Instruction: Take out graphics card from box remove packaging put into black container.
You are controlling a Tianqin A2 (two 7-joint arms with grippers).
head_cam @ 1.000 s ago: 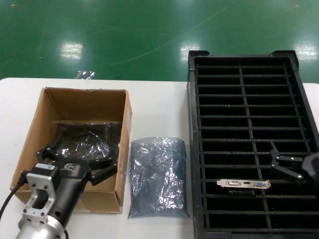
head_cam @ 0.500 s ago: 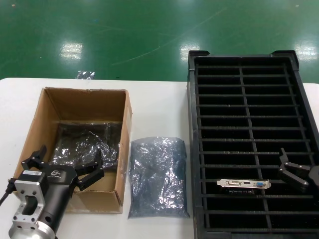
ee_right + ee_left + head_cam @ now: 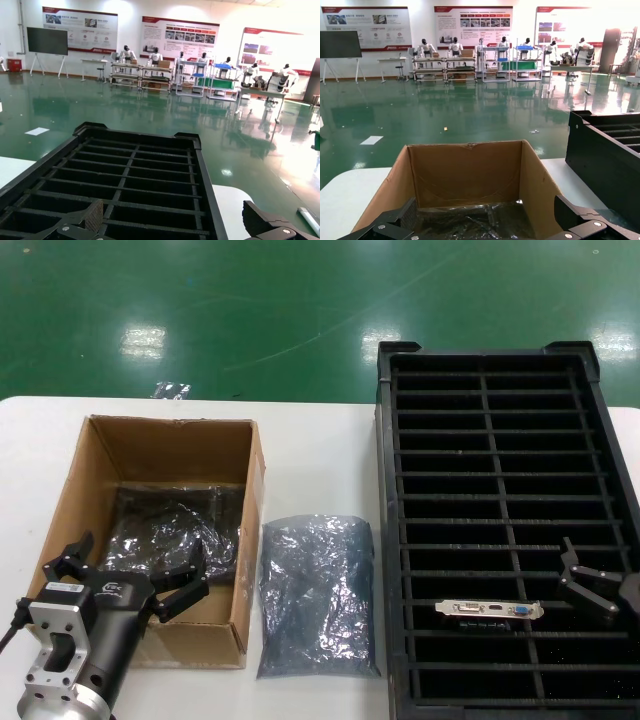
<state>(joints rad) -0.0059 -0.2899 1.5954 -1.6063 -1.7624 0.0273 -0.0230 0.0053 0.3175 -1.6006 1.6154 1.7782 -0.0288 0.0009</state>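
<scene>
The brown box (image 3: 90,475) stands at the table's left with a dark shiny bag (image 3: 170,530) on its floor; the bag's contents are hidden. My left gripper (image 3: 125,575) hangs open over the box's near wall, nothing between its fingers. In the left wrist view the gripper (image 3: 482,220) faces the box (image 3: 465,170) and the bag (image 3: 470,220) inside. A grey crinkly packaging bag (image 3: 318,595) lies on the table between box and black container (image 3: 385,540). A bare graphics card (image 3: 490,609) rests in a near slot. My right gripper (image 3: 585,580) is open above the container's right edge, also seen as the gripper (image 3: 175,215) over the ribs (image 3: 140,170).
The white table (image 3: 320,460) has bare room behind the grey bag. The black container's wall (image 3: 605,155) rises close to the box on its right. Green floor lies beyond the table's far edge.
My left gripper has shifted a little over the box's near wall. My right gripper has shifted toward the container's right edge. Both have been still for the last half second.
</scene>
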